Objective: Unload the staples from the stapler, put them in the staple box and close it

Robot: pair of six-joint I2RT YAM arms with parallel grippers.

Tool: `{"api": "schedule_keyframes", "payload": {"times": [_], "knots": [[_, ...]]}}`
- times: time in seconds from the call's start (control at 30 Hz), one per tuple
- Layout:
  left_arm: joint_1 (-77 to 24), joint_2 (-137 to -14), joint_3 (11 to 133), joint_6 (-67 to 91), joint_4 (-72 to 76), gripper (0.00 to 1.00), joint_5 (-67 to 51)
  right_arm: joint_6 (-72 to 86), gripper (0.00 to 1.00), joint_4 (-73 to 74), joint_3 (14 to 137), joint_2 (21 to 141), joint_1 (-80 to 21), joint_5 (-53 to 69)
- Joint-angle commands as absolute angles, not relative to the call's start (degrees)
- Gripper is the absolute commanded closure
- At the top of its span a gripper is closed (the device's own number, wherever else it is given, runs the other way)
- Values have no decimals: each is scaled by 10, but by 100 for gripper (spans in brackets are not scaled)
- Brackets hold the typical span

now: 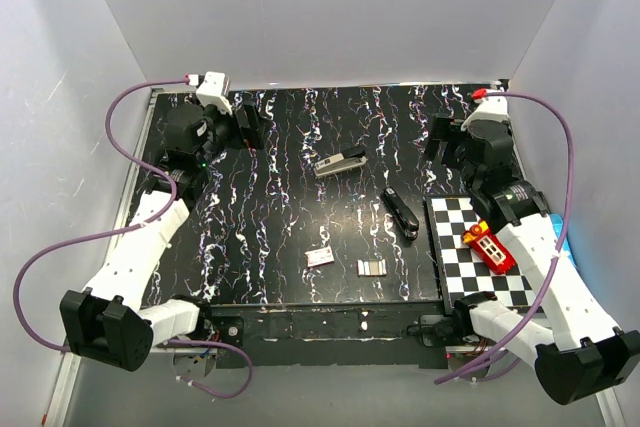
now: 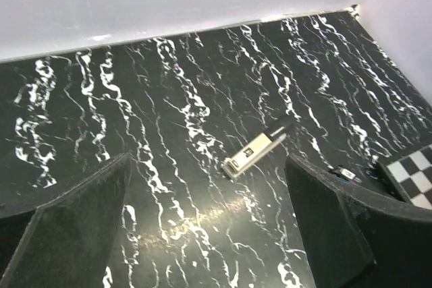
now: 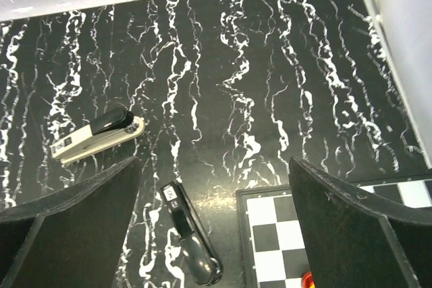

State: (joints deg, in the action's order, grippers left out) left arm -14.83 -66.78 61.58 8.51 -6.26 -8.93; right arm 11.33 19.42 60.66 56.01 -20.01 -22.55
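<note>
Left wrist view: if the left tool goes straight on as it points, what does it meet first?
Hard to say; depth is unclear, so it may or may not pass above the table, and what it would meet first can't be told.

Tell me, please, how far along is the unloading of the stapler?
Nothing looks done: the stapler lies closed on the table, untouched. Nothing is in hand: the left claw and the right claw stand open and empty, apart from it. Left to do: grasp it, open it, empty it.
</note>
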Motion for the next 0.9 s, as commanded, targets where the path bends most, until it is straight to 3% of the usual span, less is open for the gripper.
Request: {"api": "schedule_keyframes", "payload": {"times": [0.0,0.2,0.47,0.6,0.87], "knots": [[-148,-664,651,135,-102,2,-148,191,2,200,613,548,-201,-216],[-149,-671,637,86,-103,2,-247,146,2,124,584,551,-201,-29],[-154,-713,656,71,-107,2,-323,145,2,185,622,611,-203,-11],[-173,-728,678,50,-127,2,-320,153,3,198,612,620,-208,-8],[-276,-796,736,-47,-191,2,-204,170,5,292,649,616,-209,-27]]}}
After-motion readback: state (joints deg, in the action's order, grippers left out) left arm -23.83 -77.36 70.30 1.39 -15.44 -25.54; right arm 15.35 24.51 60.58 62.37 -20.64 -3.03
